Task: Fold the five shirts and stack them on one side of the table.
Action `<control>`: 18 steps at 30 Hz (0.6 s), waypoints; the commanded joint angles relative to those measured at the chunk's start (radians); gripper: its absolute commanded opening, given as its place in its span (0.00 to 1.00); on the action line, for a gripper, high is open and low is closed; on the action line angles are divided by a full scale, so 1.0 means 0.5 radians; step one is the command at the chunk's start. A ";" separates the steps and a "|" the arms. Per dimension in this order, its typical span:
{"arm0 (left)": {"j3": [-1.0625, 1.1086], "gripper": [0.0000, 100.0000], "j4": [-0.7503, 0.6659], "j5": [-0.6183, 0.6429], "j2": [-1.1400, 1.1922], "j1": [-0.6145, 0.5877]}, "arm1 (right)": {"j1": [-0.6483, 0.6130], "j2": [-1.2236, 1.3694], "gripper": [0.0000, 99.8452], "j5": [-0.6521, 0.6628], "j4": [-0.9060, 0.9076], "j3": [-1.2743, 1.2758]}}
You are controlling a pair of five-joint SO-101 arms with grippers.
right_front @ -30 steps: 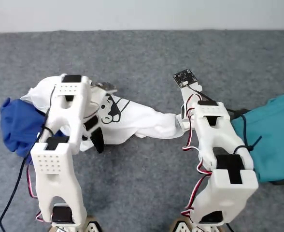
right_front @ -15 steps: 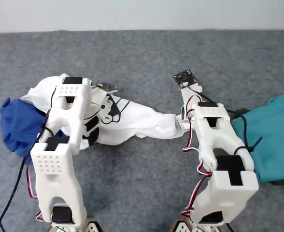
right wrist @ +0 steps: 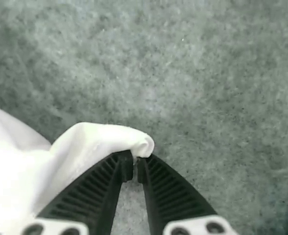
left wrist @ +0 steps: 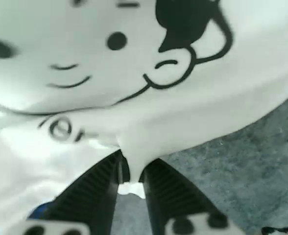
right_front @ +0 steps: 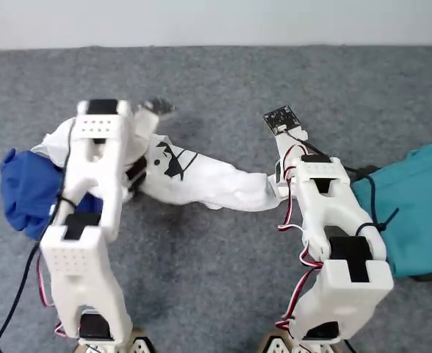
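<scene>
High view: white shirt (right_front: 216, 187) stretched out | wrist views: left gripper (left wrist: 131, 172), right gripper (right wrist: 135, 167) each clamped on it

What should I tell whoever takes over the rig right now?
Left gripper: shut on the white shirt, by its print.
Right gripper: shut on the shirt's other end; it stretches between them across the table.
Blue shirt lies bunched beside the left arm, teal shirt folded beside the right.
Done: teal shirt folded and stacked on a dark one.
Left: fold the white shirt, then the blue one, and stack them.
</scene>
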 commanded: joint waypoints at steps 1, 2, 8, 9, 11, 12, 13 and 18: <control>-0.081 0.01 0.061 0.009 -0.430 0.003 | 0.011 -0.072 0.01 -0.015 -0.020 0.003; -0.081 0.01 0.061 0.009 -0.525 0.000 | 0.014 -0.087 0.01 -0.018 -0.011 0.000; -0.081 0.01 0.061 0.009 -0.951 -0.003 | 0.023 -0.434 0.01 -0.028 0.226 -0.068; -0.069 0.01 0.061 0.009 -1.000 -0.003 | 0.023 -0.532 0.01 -0.028 0.262 -0.071; -0.014 0.01 0.061 0.003 -1.080 -0.003 | 0.023 -0.753 0.01 -0.028 0.308 -0.074; 0.032 0.01 0.061 0.000 -1.111 -0.003 | 0.023 -0.873 0.01 -0.028 0.327 -0.074; 0.084 0.01 0.058 0.000 -1.132 0.000 | 0.020 -0.996 0.01 -0.028 0.342 -0.074; 0.247 0.01 0.058 0.000 -1.212 0.000 | 0.014 -1.582 0.01 -0.028 0.410 -0.074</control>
